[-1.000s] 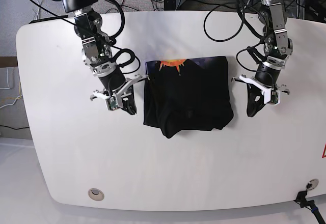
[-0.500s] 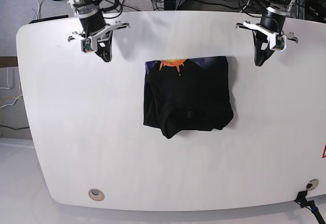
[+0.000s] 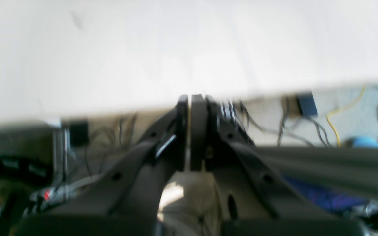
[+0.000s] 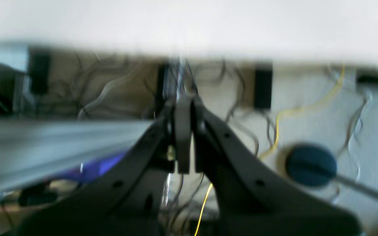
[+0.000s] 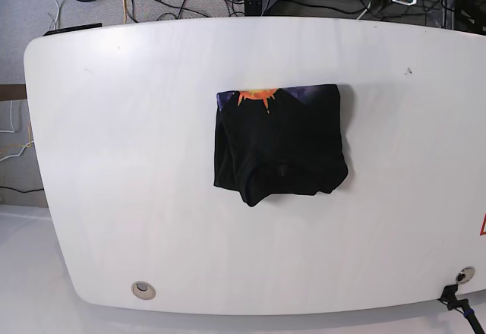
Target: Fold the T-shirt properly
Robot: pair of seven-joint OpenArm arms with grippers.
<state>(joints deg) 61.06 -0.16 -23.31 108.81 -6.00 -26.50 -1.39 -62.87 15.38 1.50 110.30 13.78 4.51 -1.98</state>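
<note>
White table (image 5: 114, 197) on grey floor, cables (image 5: 205, 0) trailing behind the far edge. Folded black T-shirt (image 5: 279, 146) lying flat near table centre, orange print showing along its far edge, one lower corner bulging out unevenly. Left gripper (image 3: 191, 137) clenched on nothing, fingers (image 3: 199, 131) pressed together, raised past the far edge at base view's top right, well apart from T-shirt. Right gripper (image 4: 183, 137) likewise clamped empty, at base view's top left, equally far from T-shirt. Both wrist views blurred. No containers visible.
</note>
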